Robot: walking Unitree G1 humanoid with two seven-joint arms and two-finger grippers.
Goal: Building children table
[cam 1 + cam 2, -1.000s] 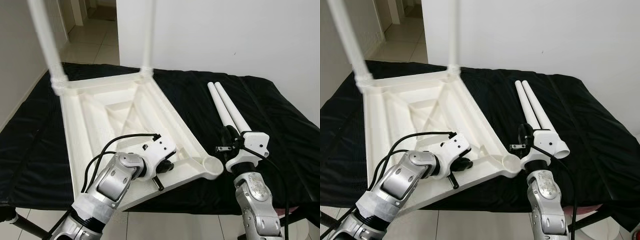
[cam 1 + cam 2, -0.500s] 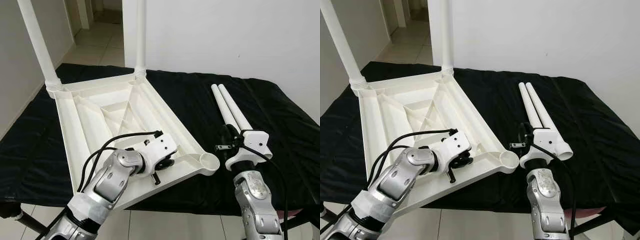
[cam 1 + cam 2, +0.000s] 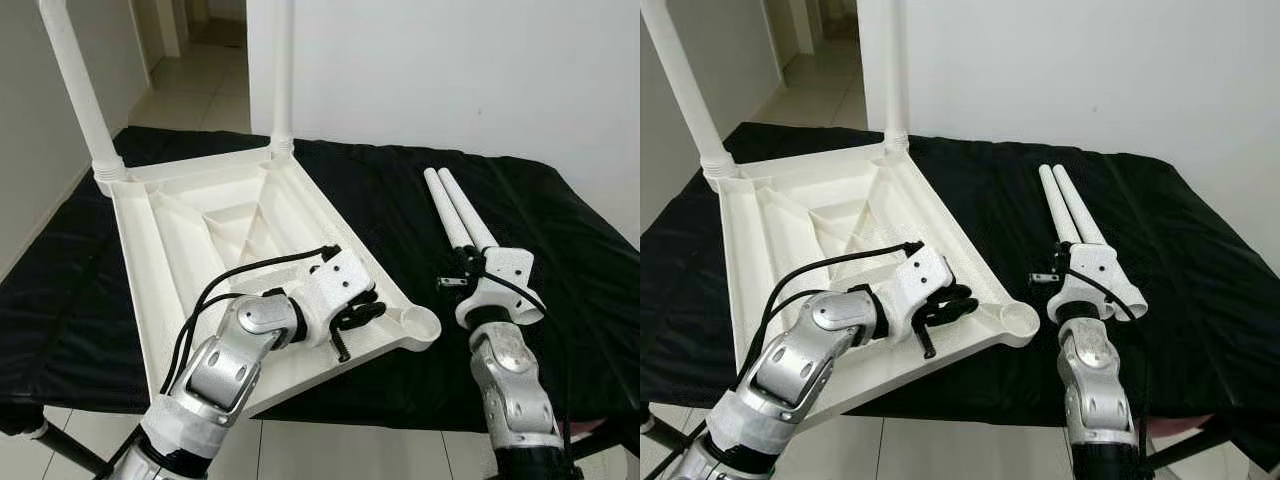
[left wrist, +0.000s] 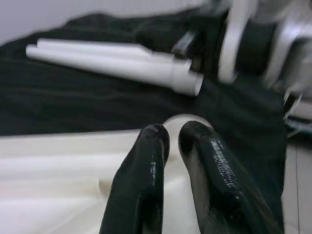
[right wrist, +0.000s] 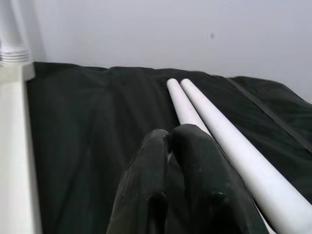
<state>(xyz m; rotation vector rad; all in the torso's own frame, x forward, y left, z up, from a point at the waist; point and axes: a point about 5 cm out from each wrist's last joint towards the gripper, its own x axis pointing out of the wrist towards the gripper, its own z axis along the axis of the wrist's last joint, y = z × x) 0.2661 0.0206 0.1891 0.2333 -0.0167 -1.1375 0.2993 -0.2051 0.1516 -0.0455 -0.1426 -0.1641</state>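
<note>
Black left tool (image 4: 168, 139) closed over tabletop (image 3: 200, 230); empty.

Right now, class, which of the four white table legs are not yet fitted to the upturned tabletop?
The two loose legs, lying side by side on the black cloth ahead of the right gripper; the two fitted legs stand upright in the tabletop's far corners.

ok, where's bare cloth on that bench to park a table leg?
Free: the black cloth on the robot's right of the two loose legs, and the strip between them and the upturned tabletop. Crowded: near edge, where the left hand sits at the empty corner socket and the right hand at the leg ends.
</note>
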